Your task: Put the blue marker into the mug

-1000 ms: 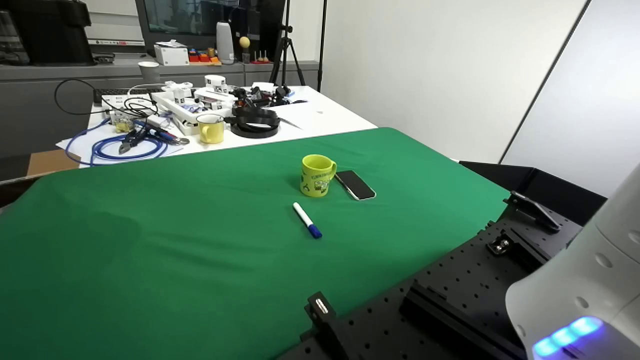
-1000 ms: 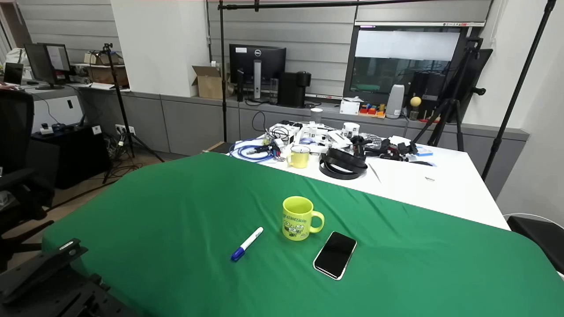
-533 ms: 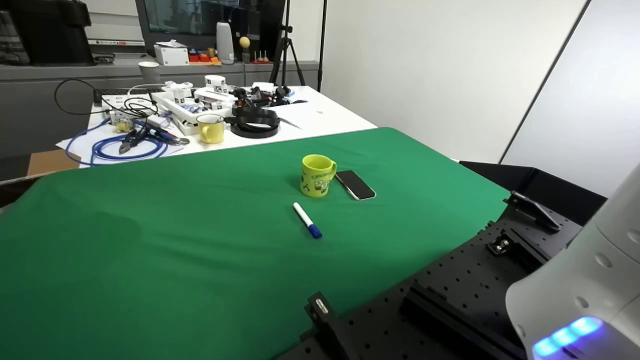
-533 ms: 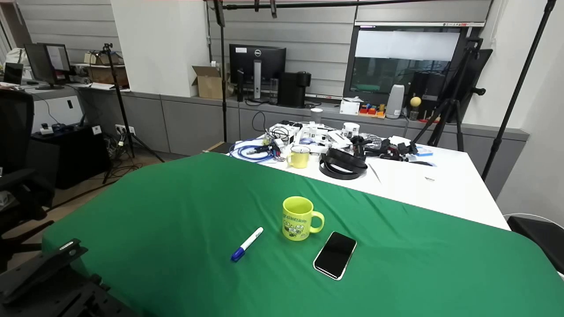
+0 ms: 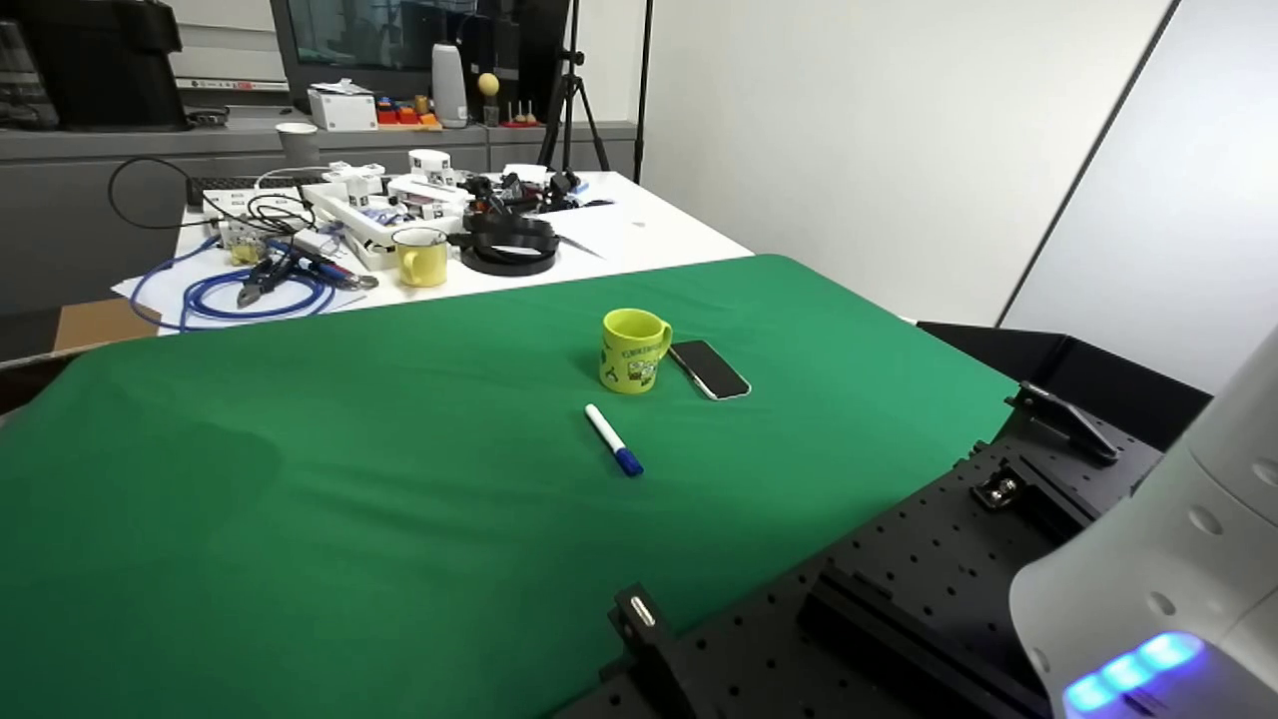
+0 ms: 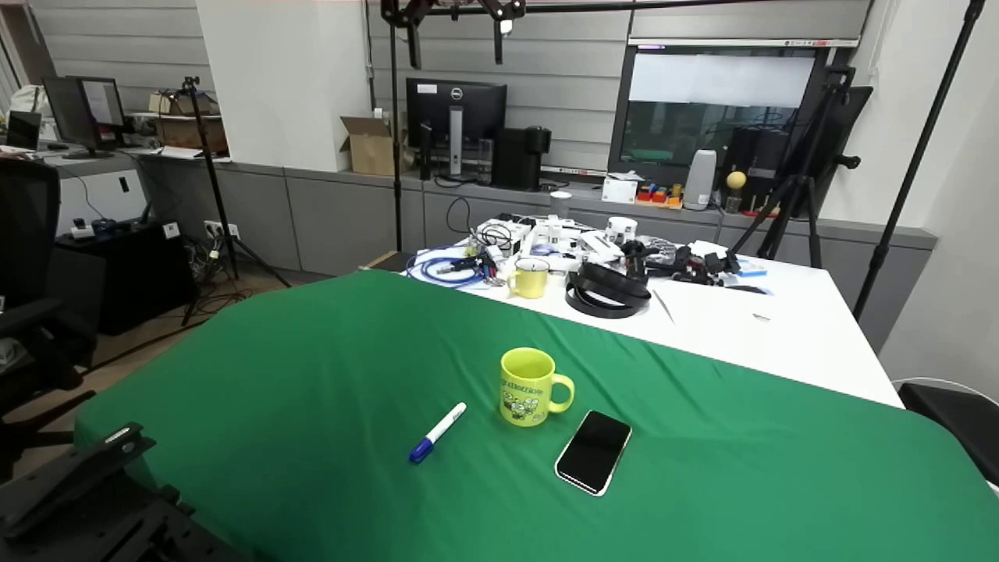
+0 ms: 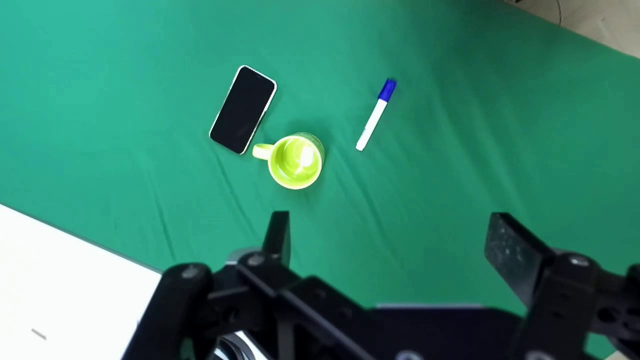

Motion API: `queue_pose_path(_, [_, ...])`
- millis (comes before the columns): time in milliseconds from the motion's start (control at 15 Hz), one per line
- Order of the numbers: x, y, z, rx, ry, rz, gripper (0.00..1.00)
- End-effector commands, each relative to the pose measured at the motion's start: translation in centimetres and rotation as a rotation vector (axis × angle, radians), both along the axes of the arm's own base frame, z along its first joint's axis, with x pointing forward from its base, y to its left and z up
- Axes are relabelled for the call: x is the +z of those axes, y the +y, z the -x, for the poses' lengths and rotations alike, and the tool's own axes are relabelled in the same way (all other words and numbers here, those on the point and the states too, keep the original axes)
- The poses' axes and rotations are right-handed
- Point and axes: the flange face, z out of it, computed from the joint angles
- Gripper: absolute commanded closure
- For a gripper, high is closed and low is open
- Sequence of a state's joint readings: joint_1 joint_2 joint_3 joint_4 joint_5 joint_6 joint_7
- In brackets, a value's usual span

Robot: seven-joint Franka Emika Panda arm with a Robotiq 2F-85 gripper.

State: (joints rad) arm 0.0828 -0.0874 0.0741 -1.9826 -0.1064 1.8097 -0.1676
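Note:
The blue marker, with a white barrel and blue cap, lies on the green cloth in both exterior views [image 5: 605,431] [image 6: 445,427] and in the wrist view [image 7: 372,123]. The yellow-green mug stands upright a short way from the marker in both exterior views [image 5: 627,361] [image 6: 524,396]; the wrist view looks down into the mug [image 7: 295,162], which looks empty. My gripper [image 6: 457,62] is high above the table at the top of an exterior view. In the wrist view the gripper [image 7: 390,215] has its fingers wide apart with nothing between them.
A dark phone [image 5: 711,369] lies flat close to the mug's handle. Behind the green cloth, a white table [image 6: 749,328] holds a paler yellow mug [image 6: 529,279], black straps [image 6: 607,290], cables and tools. The black robot mount [image 5: 899,579] borders the cloth.
My gripper has come down into an exterior view from above its top edge, and both fingers show there now. The marker, mug and phone have not moved.

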Motion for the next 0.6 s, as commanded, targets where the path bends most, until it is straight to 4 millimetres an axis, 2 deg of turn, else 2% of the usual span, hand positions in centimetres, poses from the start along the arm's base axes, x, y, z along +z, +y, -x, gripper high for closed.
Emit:
queue_pose_path(0, [0.1, 0.0, 0.0, 0.0, 0.0, 0.0, 0.0])
queue_pose_path(267, [0.1, 0.0, 0.0, 0.0, -0.001, 0.0, 0.0])
queue_pose_path(333, [0.4, 0.1, -0.3, 0.012, -0.108, 0.025, 0.0])
queue_pose_path(400, [0.2, 0.1, -0.8, 0.033, -0.134, 0.012, 0.0])
queue_pose_path(533, [-1.1, 0.1, -2.5, 0.036, -0.203, 0.031, 0.0])
